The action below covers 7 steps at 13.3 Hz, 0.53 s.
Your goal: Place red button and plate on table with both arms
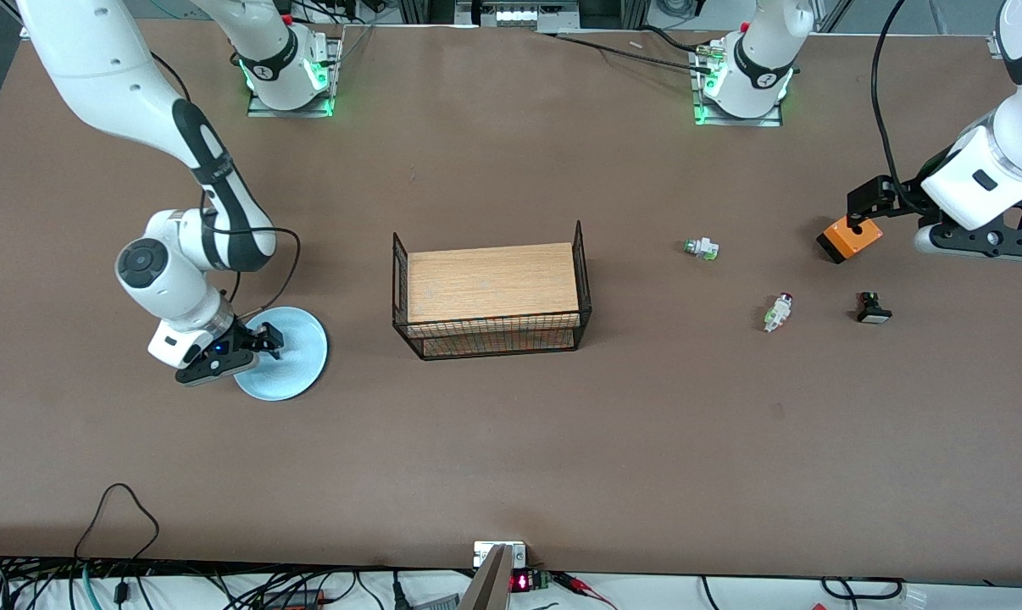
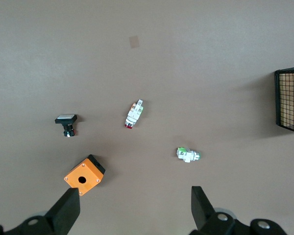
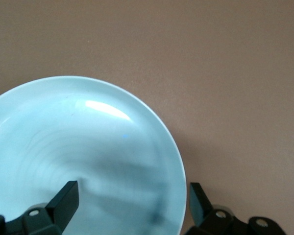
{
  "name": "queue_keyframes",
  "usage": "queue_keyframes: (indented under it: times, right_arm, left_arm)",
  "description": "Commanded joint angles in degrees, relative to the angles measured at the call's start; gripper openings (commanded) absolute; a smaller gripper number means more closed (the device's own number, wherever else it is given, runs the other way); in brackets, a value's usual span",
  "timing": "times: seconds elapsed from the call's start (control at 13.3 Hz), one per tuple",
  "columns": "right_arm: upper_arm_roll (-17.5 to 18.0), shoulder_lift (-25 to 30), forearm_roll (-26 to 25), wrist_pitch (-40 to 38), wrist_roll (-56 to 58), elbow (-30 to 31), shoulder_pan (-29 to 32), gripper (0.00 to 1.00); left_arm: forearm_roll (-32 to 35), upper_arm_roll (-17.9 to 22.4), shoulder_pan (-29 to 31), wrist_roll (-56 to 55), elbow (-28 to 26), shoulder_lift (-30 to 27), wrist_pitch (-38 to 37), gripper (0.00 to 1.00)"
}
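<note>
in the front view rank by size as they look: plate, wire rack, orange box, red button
1. wire rack
2. plate
3. orange box, part hidden by the left gripper
4. red button

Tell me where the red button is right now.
The red button lies on the table toward the left arm's end, between the green-capped button and the black white-capped button, nearer the front camera than the orange box.

Red button: tiny, dark-red cap, whitish body, on its side on counter. Pale blue plate: flat on counter, right arm's end.
</note>
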<state>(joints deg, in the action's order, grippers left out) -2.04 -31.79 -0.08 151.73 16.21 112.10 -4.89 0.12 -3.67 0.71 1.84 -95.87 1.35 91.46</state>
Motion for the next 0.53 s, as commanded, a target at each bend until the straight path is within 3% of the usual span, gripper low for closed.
queue_keyframes:
  times: [0.0, 0.08, 0.23, 0.45]
  right_arm:
    - [-0.15, 4.27, 4.36, -22.34, 0.31, -8.78, 0.49, 1.0]
    - [-0.5, 4.63, 6.04, -31.4, 0.31, -13.44, 0.58, 1.0]
    - [-1.73, 5.85, 5.36, -42.35, 0.57, -19.7, 0.58, 1.0]
    - [-3.41, 10.33, 1.42, -47.74, 0.75, -22.88, 0.58, 1.0]
  left_arm:
    - [1.2, 0.15, -0.45, 1.23, 1.74, 0.85, -0.41, 1.0]
    - [1.2, 0.15, -0.45, 1.32, 1.74, 0.85, -0.41, 1.0]
    - [1.2, 0.15, -0.45, 1.32, 1.74, 0.85, -0.41, 1.0]
    - [1.2, 0.15, -0.45, 1.32, 1.74, 0.85, -0.41, 1.0]
